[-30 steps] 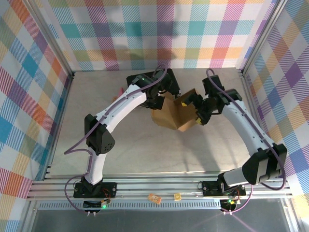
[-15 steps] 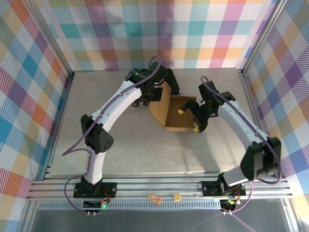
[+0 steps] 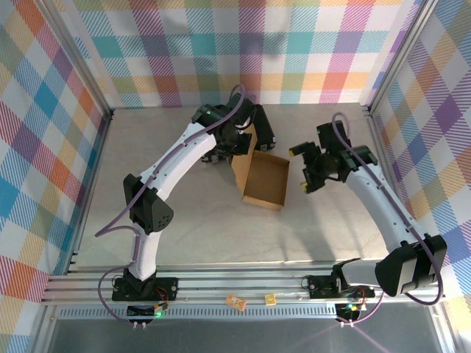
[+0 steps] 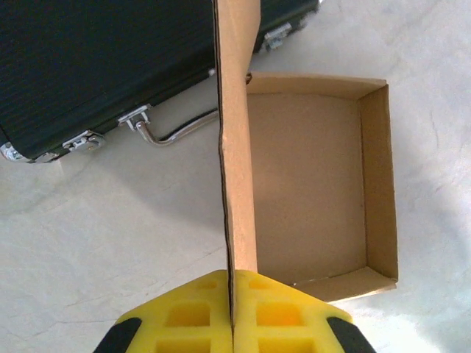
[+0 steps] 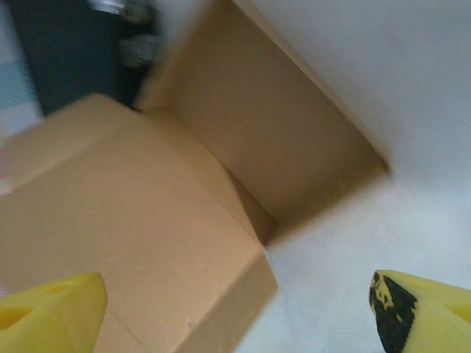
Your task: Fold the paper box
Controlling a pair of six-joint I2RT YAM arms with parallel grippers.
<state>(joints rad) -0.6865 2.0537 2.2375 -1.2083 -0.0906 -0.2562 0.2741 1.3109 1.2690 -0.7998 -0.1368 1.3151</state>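
1. Your left gripper [image 4: 232,312] has its yellow fingers [image 4: 184,316] pressed together on the edge of an upright panel of the plain brown corrugated cardboard box [image 4: 309,176]. The panel passes straight between the two pads, as the left wrist view shows.
2. Your right gripper [image 5: 235,312] stands wide open with nothing between its yellow fingertips [image 5: 416,316]. From above, this gripper [image 3: 300,169] sits just to the right of the box, apart from it.
3. The box [image 3: 265,182] rests as an open shallow tray near the middle of the pale grey table top [image 3: 206,220]. Its four low walls stand up and its floor is bare.
4. The clamped panel rises along the tray's left side, under the left gripper [image 3: 246,141].
5. The black ribbed hard case with metal latches and a wire handle [image 4: 88,59] lies on the table just behind the box. From above you see this case [image 3: 263,131] partly covered by the left arm.
6. In the blurred right wrist view you look into the box [image 5: 257,140], with the case [image 5: 66,59] a dark shape at top left.
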